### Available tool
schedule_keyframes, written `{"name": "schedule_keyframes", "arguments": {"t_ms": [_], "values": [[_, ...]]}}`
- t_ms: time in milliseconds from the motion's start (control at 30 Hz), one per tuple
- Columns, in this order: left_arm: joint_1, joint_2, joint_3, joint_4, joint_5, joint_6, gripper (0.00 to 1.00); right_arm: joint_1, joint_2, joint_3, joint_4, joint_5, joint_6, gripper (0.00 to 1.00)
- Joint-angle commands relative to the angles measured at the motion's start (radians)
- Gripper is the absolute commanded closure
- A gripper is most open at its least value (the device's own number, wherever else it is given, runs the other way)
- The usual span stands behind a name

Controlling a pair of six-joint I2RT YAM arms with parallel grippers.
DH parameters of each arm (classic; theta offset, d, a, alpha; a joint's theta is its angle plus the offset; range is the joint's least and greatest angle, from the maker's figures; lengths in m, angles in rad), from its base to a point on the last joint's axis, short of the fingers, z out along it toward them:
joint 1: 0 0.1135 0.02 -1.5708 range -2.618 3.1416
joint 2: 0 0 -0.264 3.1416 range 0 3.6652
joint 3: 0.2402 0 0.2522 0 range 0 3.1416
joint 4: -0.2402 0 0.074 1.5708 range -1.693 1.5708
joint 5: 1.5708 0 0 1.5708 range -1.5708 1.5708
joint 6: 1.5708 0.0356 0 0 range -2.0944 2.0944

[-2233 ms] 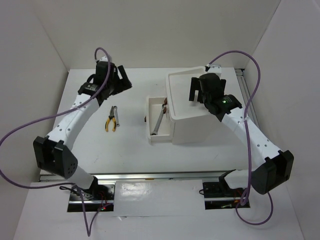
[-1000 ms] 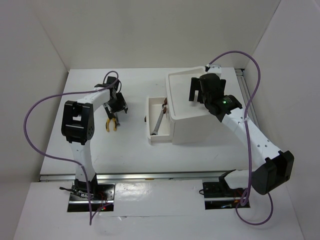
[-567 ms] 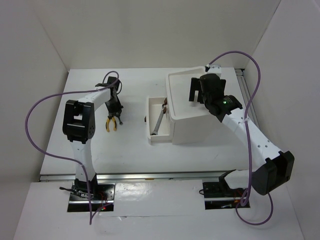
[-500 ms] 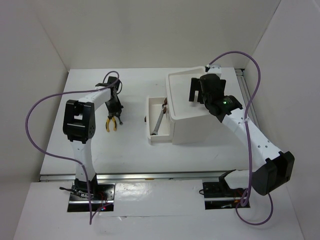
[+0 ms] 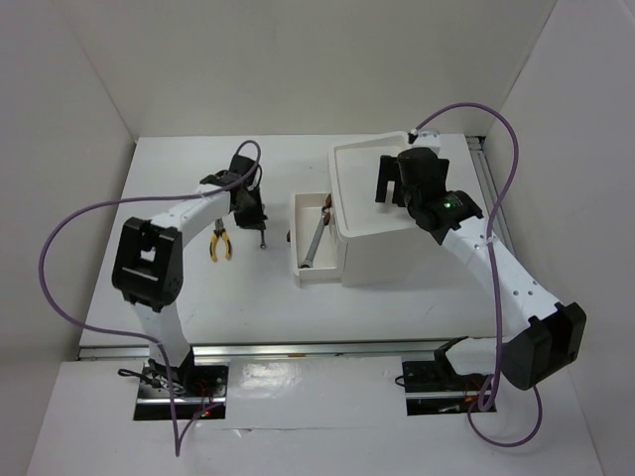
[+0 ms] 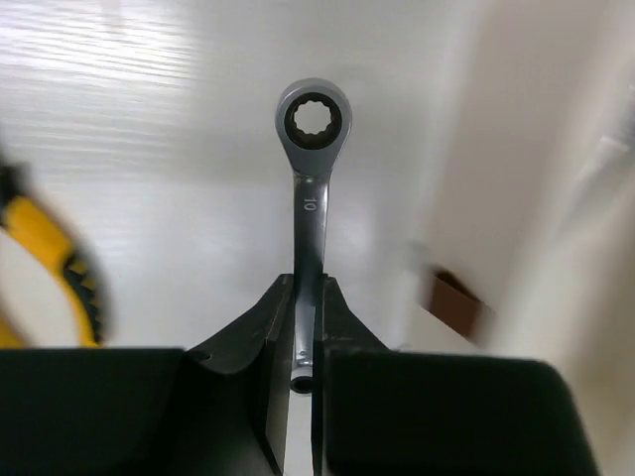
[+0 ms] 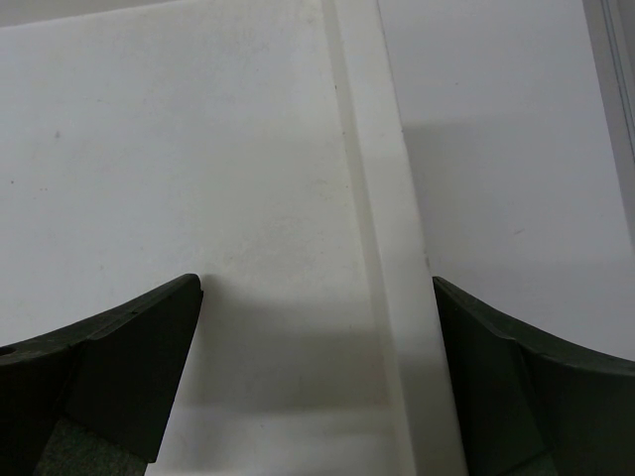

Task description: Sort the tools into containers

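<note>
Silver ring wrench (image 6: 310,213) pinched tight in left gripper (image 6: 303,332), right gripper (image 7: 316,297) spread wide, empty, over white tray (image 7: 198,149)

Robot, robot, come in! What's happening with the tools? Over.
Left end effector shut on silver wrench. Right end effector open over top tray. Pliers on table. Drawer open, another wrench inside.

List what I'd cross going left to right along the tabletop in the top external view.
pliers → left pincer shut on a wrench → open drawer → white box unit
</note>
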Motion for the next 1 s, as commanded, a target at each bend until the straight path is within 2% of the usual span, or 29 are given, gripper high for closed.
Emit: {"name": "schedule_keyframes", "arguments": {"t_ms": [0,133,267,433,500,567,633,733,800,867,900,967], "values": [[-0.067,-0.226,-0.035,0.211,0.156,0.042,1.0,0.015,-0.009,-0.041,-0.15,-0.024,-0.003,0.0],[-0.107,-0.278,-0.035,0.227,0.155,0.017,1.0,0.015,-0.009,-0.041,-0.15,-0.024,-0.003,0.0],[-0.133,-0.292,-0.035,0.291,0.27,-0.028,1.0,0.015,-0.009,-0.041,-0.15,-0.024,-0.003,0.0],[-0.2,-0.214,0.018,0.317,0.304,-0.05,0.99,0.015,-0.009,-0.041,-0.159,-0.024,-0.003,0.0],[-0.22,-0.166,0.031,0.317,0.304,-0.062,0.73,0.015,-0.009,-0.041,-0.159,-0.024,-0.003,0.0],[-0.22,-0.155,0.031,0.305,0.304,-0.062,0.31,0.015,-0.009,-0.041,-0.159,-0.024,-0.003,0.0],[-0.22,-0.143,0.031,0.305,0.291,-0.072,0.26,0.015,-0.009,-0.041,-0.168,-0.024,-0.003,0.0],[-0.22,-0.216,-0.006,0.288,0.195,-0.072,0.26,0.015,0.0,-0.031,-0.168,-0.024,-0.003,0.0],[-0.207,-0.269,-0.043,0.242,-0.007,-0.099,0.3,0.015,0.0,-0.031,-0.168,-0.024,-0.003,0.0],[-0.185,-0.322,-0.06,0.114,-0.142,-0.185,0.46,0.015,0.0,-0.031,-0.168,-0.024,-0.003,0.0],[-0.176,-0.333,-0.09,0.094,-0.229,-0.197,0.59,0.015,0.0,-0.031,-0.168,-0.024,-0.003,0.0],[-0.165,-0.333,-0.112,0.046,-0.3,-0.225,0.87,0.015,0.0,-0.031,-0.159,-0.024,-0.003,0.0]]}}
